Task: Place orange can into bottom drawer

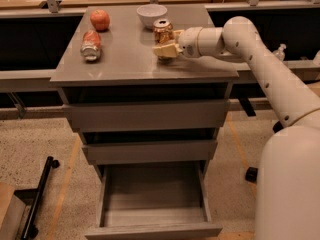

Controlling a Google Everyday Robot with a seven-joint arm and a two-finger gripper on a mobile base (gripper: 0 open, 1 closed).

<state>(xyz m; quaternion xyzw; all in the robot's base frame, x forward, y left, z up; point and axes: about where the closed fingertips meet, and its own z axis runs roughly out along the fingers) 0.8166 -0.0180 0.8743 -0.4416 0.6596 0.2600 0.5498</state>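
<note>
- Clearance: the gripper (165, 43) hangs low over the right part of the cabinet top (125, 66), a little back from its front edge. Bare grey surface runs leftward from the jaws.
- Jaws stand apart and grip nothing. The orange can (162, 29) stands upright just behind the near jaw (contact cannot be told).
- White bowl (151, 14) sits just beyond the can, close to the back edge.
- Red apple (100, 20) and a dented red can (91, 45), lying on its side, are well to the left of the jaws.
- Bottom drawer (150, 230), far below the jaws, is pulled out with its grey floor in view. The two upper drawers (147, 115) sit further in.
- Print on the orange can is too small to read.
</note>
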